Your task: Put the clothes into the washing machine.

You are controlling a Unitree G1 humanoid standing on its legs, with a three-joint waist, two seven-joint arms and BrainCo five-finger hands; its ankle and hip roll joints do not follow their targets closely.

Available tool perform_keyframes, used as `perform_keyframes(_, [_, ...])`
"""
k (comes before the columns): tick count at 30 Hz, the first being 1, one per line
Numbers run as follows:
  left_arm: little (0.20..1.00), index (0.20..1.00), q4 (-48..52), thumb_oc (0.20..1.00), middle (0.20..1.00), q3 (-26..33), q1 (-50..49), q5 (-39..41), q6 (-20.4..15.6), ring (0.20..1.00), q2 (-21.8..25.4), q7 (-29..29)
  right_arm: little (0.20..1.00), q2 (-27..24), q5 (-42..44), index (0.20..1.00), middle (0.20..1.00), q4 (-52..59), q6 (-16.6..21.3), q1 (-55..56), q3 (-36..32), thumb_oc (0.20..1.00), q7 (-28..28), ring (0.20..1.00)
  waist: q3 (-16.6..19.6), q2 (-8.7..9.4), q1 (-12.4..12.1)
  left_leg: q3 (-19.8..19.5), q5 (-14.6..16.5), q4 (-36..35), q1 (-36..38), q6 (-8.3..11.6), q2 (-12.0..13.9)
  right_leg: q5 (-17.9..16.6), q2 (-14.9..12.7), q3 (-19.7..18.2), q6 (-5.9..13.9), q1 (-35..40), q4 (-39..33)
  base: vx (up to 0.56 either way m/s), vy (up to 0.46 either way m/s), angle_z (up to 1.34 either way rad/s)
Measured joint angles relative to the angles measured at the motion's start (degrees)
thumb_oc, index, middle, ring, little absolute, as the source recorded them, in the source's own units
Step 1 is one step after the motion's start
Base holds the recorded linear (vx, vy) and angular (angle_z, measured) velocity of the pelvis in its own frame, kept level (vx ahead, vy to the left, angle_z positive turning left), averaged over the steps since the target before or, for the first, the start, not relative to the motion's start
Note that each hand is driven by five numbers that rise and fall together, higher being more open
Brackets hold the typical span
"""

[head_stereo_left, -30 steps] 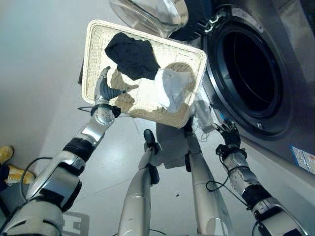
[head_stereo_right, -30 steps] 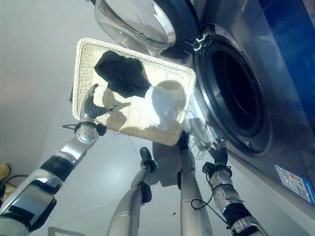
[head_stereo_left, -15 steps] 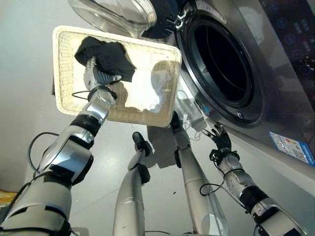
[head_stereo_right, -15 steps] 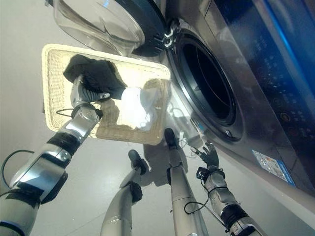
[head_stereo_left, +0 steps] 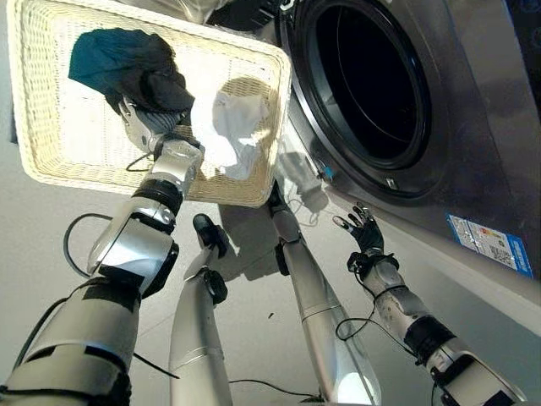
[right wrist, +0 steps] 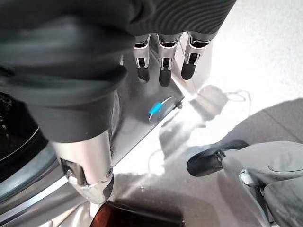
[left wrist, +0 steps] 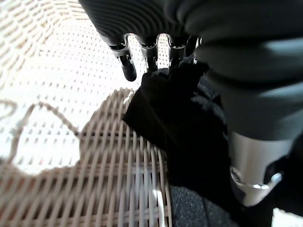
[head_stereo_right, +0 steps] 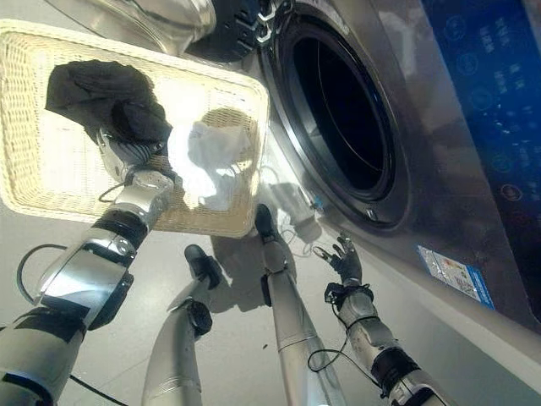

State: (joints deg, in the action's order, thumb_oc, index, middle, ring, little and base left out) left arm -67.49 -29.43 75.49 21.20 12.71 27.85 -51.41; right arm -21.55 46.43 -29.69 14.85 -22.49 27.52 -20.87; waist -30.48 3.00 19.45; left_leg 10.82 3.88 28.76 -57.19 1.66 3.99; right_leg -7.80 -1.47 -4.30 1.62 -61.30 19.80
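**Left hand closing on the dark garment in the basket**

The left hand (head_stereo_left: 145,118) is reaching into the pale wicker basket (head_stereo_left: 51,139), which is sitting on the floor just beside the washing machine (head_stereo_left: 473,110). Its fingers (left wrist: 127,66) are curling into the dark garment (head_stereo_left: 118,59) lying toward the far end of the basket, and in the left wrist view the black cloth (left wrist: 180,123) is bunching between those fingers and the thumb (a real hold, not just a touch). The garment is lying in the basket, its near edge gathered at the hand.

A white garment (head_stereo_left: 228,127) is lying beside the dark one, nearer the machine, partly in shade and partly in bright light. It is touching the basket's woven floor, just beside the left wrist.

The washing machine's round opening (head_stereo_left: 372,85) is standing uncovered, its drum dark inside, with the glass door (head_stereo_right: 161,13) swung out above the basket's far edge.

The right hand (head_stereo_left: 363,230) is hanging in the air below the opening, near the machine's front panel, with its fingers (right wrist: 163,71) relaxed and spread and holding nothing.
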Motion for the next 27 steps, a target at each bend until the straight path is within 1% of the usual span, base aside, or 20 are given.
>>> perform_keyframes(1, [1.000, 1.000, -1.00, 1.000, 1.000, -1.73, 1.13, -1.42, 1.40, 1.000, 0.46, -0.01, 1.000, -0.07, 0.45, 1.000, 1.000, 0.09, 0.00, -0.03, 0.03, 1.000, 0.00, 1.000, -0.01, 0.03, 0.02, -0.02, 0.24, 0.75, -1.04, -0.09, -0.01, 0.07, 0.08, -0.23, 0.05, -1.00, 0.60, 0.05, 0.000, -0.04])
perform_keyframes(2, [1.000, 1.000, -1.31, 1.000, 1.000, -2.14, 1.49, -2.10, 1.87, 1.000, 0.72, 0.02, 1.000, -0.09, 0.56, 1.000, 1.000, 0.10, 0.00, -0.03, 0.01, 1.000, 0.00, 1.000, -0.01, 0.04, 0.02, -0.08, 0.37, 1.12, -1.47, -0.17, -0.02, 0.10, 0.13, -0.34, 0.08, -1.45, 0.83, 0.05, -0.003, -0.08])
perform_keyframes(3, [0.561, 0.561, -1.61, 0.561, 0.561, -3.16, 2.00, -2.46, 2.02, 0.561, 1.35, 0.07, 1.000, -0.16, 0.94, 1.000, 1.000, 0.08, 0.00, -0.03, 0.01, 1.000, 0.02, 1.000, 0.00, 0.07, 0.02, -0.12, 0.73, 2.02, -2.48, -0.24, -0.04, 0.12, 0.22, -0.71, 0.18, -2.45, 1.41, 0.05, -0.016, -0.08])
perform_keyframes(4, [0.275, 0.275, -1.58, 0.275, 0.275, -3.13, 2.06, -2.40, 1.32, 0.275, 1.37, 0.16, 1.000, -0.20, 1.02, 1.000, 1.000, 0.05, 0.00, -0.01, 0.00, 1.000, 0.03, 1.000, -0.01, 0.08, 0.03, -0.11, 0.97, 2.67, -3.04, -0.31, -0.11, 0.21, 0.27, -0.99, 0.30, -3.08, 2.02, 0.04, -0.021, -0.09])
perform_keyframes(5, [0.219, 0.219, -1.58, 0.219, 0.219, -3.07, 2.06, -2.25, 0.36, 0.219, 1.40, 0.16, 1.000, -0.20, 1.05, 1.000, 1.000, 0.11, 0.00, -0.02, 0.02, 1.000, 0.07, 1.000, 0.00, 0.11, 0.00, -0.25, 1.23, 3.09, -3.56, -0.32, -0.11, 0.31, 0.37, -1.16, 0.39, -3.58, 2.45, 0.02, -0.032, -0.06])
perform_keyframes(6, [0.200, 0.200, -1.57, 0.200, 0.200, -2.86, 2.09, -1.77, -1.79, 0.200, 1.87, 0.15, 1.000, -0.21, 1.06, 1.000, 1.000, 0.34, 0.00, -0.02, 0.01, 1.000, 0.29, 1.000, -0.01, 0.12, 0.00, -0.38, 1.39, 3.69, -4.33, -0.44, -0.13, 0.39, 0.37, -1.27, 0.36, -4.19, 2.82, 0.01, -0.022, -0.03])
perform_keyframes(7, [0.200, 0.200, -1.56, 0.200, 0.200, -2.62, 2.11, -1.33, -3.74, 0.200, 2.47, 0.15, 1.000, -0.20, 1.07, 1.000, 1.000, 0.37, 0.00, -0.02, 0.03, 1.000, 0.38, 1.000, 0.00, 0.13, -0.03, -0.48, 1.53, 3.96, -4.80, -0.69, -0.19, 0.42, 0.36, -1.29, 0.31, -4.54, 2.99, 0.00, 0.000, 0.00])
perform_keyframes(8, [0.200, 0.200, -1.42, 0.200, 0.200, -1.78, 2.10, 0.71, -7.59, 0.200, 3.18, 0.18, 1.000, -0.17, 1.05, 1.000, 1.000, 0.36, 0.00, 0.07, 0.02, 1.000, 0.43, 1.000, 0.01, 0.15, -0.17, -0.98, 1.54, 4.38, -5.43, -0.71, -0.44, 0.40, 0.37, -1.38, 0.35, -4.96, 3.20, 0.00, -0.021, 0.06])
perform_keyframes(10, [0.200, 0.200, 1.28, 0.200, 0.200, 2.24, 1.40, 6.89, -15.42, 0.200, 3.68, 0.79, 1.000, -0.01, 1.00, 1.000, 1.000, 0.36, 0.00, 0.17, -0.07, 1.000, 0.55, 1.000, 0.06, 0.23, -0.34, -2.10, 1.53, 4.70, -6.40, -0.70, -1.11, 0.21, 0.40, -1.56, 0.62, -5.39, 3.15, -0.01, -0.020, 0.10])
perform_keyframes(13, [0.200, 0.200, 1.28, 0.200, 0.200, 2.24, 1.40, 6.89, -15.42, 0.200, 3.68, 0.79, 1.000, -0.01, 1.00, 1.000, 1.000, 0.36, 0.00, 0.17, -0.07, 1.000, 0.55, 1.000, 0.06, 0.23, -0.34, -2.10, 1.53, 4.70, -6.40, -0.70, -1.11, 0.21, 0.40, -1.56, 0.62, -5.39, 3.15, 0.00, -0.003, 0.07])
perform_keyframes(14, [0.200, 0.200, 5.80, 0.200, 0.200, 6.04, 0.32, 14.61, -26.65, 0.200, 2.67, 5.27, 1.000, 1.03, 0.90, 1.000, 1.000, 0.30, 0.00, 0.16, -0.14, 1.000, 0.76, 1.000, 0.10, 0.71, -0.42, -3.33, 1.50, 4.74, -7.61, -0.75, -2.20, -0.34, 0.45, -2.56, 1.44, -5.59, 2.14, 0.00, 0.000, 0.16])
perform_keyframes(17, [0.200, 0.200, 5.80, 0.200, 0.200, 6.04, 0.32, 14.61, -26.65, 0.200, 2.67, 5.27, 1.000, 1.03, 0.90, 1.000, 1.000, 0.30, 0.00, 0.16, -0.14, 1.000, 0.76, 1.000, 0.10, 0.71, -0.42, -3.33, 1.50, 4.74, -7.61, -0.75, -2.20, -0.34, 0.45, -2.56, 1.44, -5.59, 2.14, -0.01, -0.015, 0.04])
perform_keyframes(18, [0.200, 0.200, 6.90, 0.200, 0.200, 6.08, -0.02, 16.36, -30.29, 0.200, 0.28, 6.98, 1.000, 2.36, 0.86, 1.000, 1.000, 0.72, 0.00, 0.30, 0.07, 1.000, 1.13, 1.000, 0.24, 2.31, -0.17, -2.93, 1.10, 4.83, -7.80, -1.56, -2.89, -0.42, 0.43, -4.20, 2.60, -5.61, 2.13, -0.04, -0.045, -0.04])
perform_keyframes(20, [0.200, 0.200, 6.90, 0.200, 0.200, 6.08, -0.02, 16.36, -30.29, 0.200, 0.28, 6.98, 1.000, 2.36, 0.86, 1.000, 1.000, 0.72, 0.00, 0.30, 0.07, 1.000, 1.13, 1.000, 0.24, 2.31, -0.17, -2.93, 1.10, 4.83, -7.80, -1.56, -2.89, -0.42, 0.43, -4.20, 2.60, -5.61, 2.13, -0.05, -0.044, 0.00])
perform_keyframes(21, [0.200, 0.200, 12.01, 0.200, 0.200, 6.59, -1.79, 22.57, -37.04, 0.200, -2.99, 7.15, 1.000, 3.89, 0.23, 1.000, 1.000, 0.03, 0.00, -0.19, -0.62, 1.000, 0.93, 1.000, 0.27, 2.47, -1.02, -3.64, 0.90, 3.79, -7.37, -2.50, -3.46, 0.01, 0.39, -4.77, 3.50, -5.16, 2.26, -0.05, -0.042, 0.04])
perform_keyframes(23, [0.200, 0.200, 12.01, 0.200, 0.200, 6.59, -1.79, 22.57, -37.04, 0.200, -2.99, 7.15, 1.000, 3.89, 0.23, 1.000, 1.000, 0.03, 0.00, -0.19, -0.62, 1.000, 0.93, 1.000, 0.27, 2.47, -1.02, -3.64, 0.90, 3.79, -7.37, -2.50, -3.46, 0.01, 0.39, -4.77, 3.50, -5.16, 2.26, -0.05, -0.029, 0.14])
perform_keyframes(24, [0.200, 0.200, 20.83, 0.200, 0.200, 14.03, -4.71, 29.56, -43.53, 0.200, -10.24, 6.35, 1.000, 7.22, -0.80, 1.000, 1.000, 2.25, 0.01, -2.41, 1.21, 1.000, 1.15, 1.000, 0.29, 5.60, -1.54, -5.06, -1.20, -0.07, -3.60, -1.81, -4.26, 0.15, 0.19, -4.67, 2.85, -1.70, 0.77, -0.04, -0.017, 0.23])
perform_keyframes(27, [0.200, 0.200, 20.83, 0.200, 0.200, 14.03, -4.71, 29.56, -43.53, 0.200, -10.24, 6.35, 1.000, 7.22, -0.80, 1.000, 1.000, 2.25, 0.01, -2.41, 1.21, 1.000, 1.15, 1.000, 0.29, 5.60, -1.54, -5.06, -1.20, -0.07, -3.60, -1.81, -4.26, 0.15, 0.19, -4.67, 2.85, -1.70, 0.77, -0.03, -0.004, 0.12])
